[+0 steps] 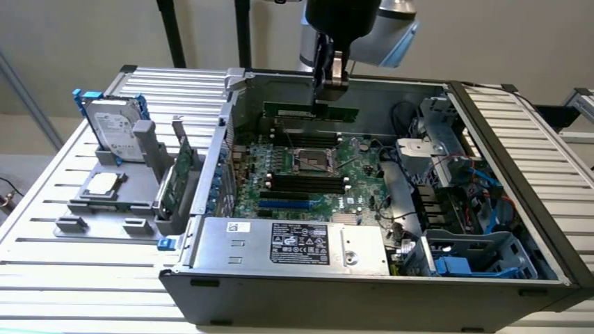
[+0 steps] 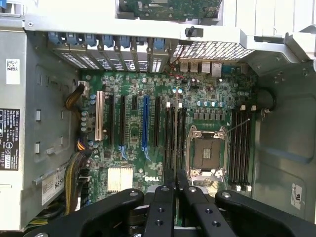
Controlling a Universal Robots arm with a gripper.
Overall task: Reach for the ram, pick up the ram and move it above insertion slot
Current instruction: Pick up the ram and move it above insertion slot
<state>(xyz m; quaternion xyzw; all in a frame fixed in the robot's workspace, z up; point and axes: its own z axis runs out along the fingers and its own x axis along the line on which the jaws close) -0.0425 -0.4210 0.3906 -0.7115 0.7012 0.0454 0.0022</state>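
In the exterior view my gripper (image 1: pixel 327 101) hangs inside the open computer case (image 1: pixel 371 285), shut on the ram (image 1: pixel 288 111). The ram is a long, thin green stick held level above the motherboard (image 1: pixel 278 202), over the near bank of black memory slots (image 1: pixel 302 136). In the wrist view the two black fingers (image 2: pixel 163 207) press together on the ram (image 2: pixel 175 143), seen edge-on as a thin line running between the memory slots (image 2: pixel 169 148) next to the CPU socket (image 2: pixel 206 150). A second bank of slots (image 2: pixel 240 143) lies on the socket's other side.
On the slatted table at the exterior view's left stand a silver hard drive with blue rails (image 1: pixel 116 129) and a green expansion card (image 1: pixel 183 174) in a grey fixture (image 1: pixel 93 202). The power supply (image 1: pixel 297 243), cables (image 1: pixel 436 202) and drive bays (image 1: pixel 474 254) crowd the case.
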